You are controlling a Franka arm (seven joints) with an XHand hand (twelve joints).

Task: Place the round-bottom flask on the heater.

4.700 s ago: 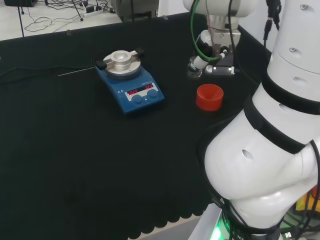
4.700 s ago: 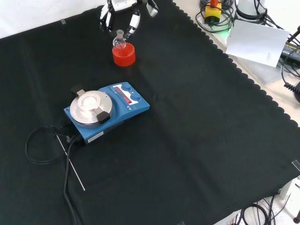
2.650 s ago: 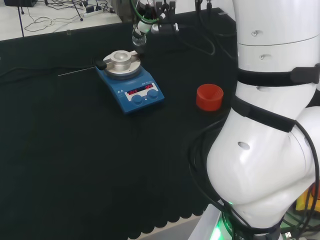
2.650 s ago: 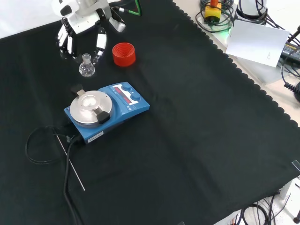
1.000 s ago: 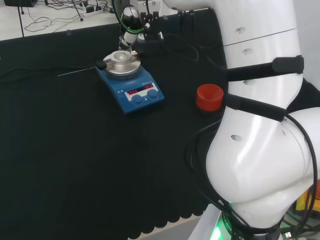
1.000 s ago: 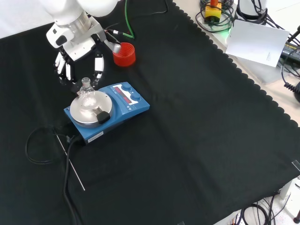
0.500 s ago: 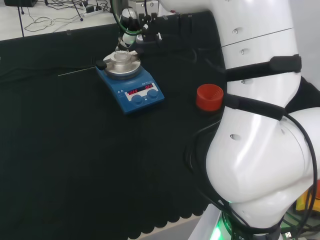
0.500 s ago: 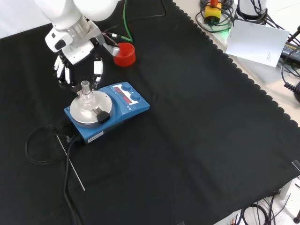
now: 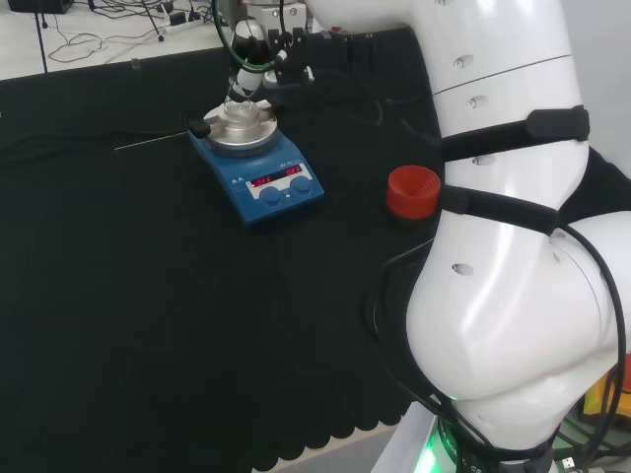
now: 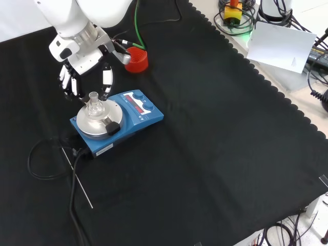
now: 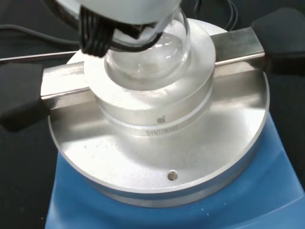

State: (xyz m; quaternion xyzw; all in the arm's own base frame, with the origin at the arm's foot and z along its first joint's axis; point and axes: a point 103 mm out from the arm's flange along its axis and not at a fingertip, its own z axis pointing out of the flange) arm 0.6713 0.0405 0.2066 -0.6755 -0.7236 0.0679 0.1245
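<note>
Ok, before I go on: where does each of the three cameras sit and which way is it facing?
Head view: behind and above the arm's base, looking over the white links at the bench; the robot hand is above the heater.
Front view: in front of the arm, looking down on the cloth; the robot hand comes in from the top.
Wrist view: at the wrist, looking close at the round-bottom flask seated in the heater's metal block.
Head and front views share the heater and the red stand.
</note>
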